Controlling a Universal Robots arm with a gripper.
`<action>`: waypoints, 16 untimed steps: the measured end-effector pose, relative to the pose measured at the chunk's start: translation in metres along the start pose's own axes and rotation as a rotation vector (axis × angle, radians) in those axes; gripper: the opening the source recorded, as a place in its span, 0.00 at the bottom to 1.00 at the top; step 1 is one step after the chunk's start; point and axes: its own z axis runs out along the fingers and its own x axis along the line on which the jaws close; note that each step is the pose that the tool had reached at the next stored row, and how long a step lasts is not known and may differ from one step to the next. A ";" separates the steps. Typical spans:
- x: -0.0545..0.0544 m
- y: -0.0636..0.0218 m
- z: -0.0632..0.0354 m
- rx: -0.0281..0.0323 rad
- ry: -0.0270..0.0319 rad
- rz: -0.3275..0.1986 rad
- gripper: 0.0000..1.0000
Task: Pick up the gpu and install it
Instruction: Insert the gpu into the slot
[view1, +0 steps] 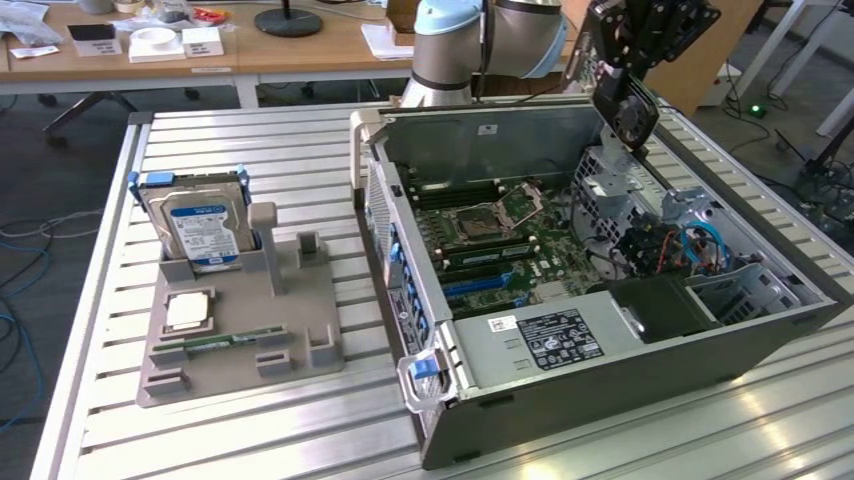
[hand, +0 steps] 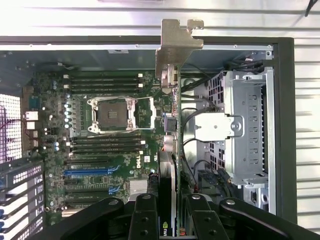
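The gpu (hand: 167, 175) hangs edge-on above the open computer case (view1: 601, 370), held by the gripper (hand: 172, 207), whose jaws stand narrow on it. It is a thin black card with a silver metal bracket (hand: 177, 40). I think it can tilt in this grip and then knock the grey perforated drive cage (hand: 247, 100) or miss the blue slot (hand: 90, 171).

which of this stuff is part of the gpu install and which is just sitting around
For the job: gpu, held by the end effector; open computer case; motherboard.
Lying about: hard drive, processor chip, memory stick, all on the grey tray.
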 end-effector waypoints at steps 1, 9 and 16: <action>0.000 0.0000 0.0000 -0.0004 0.0007 -0.009 0.26; 0.000 0.0000 0.0002 -0.0072 0.0100 -0.130 0.26; 0.000 0.0000 0.0004 -0.0141 0.0194 -0.255 0.26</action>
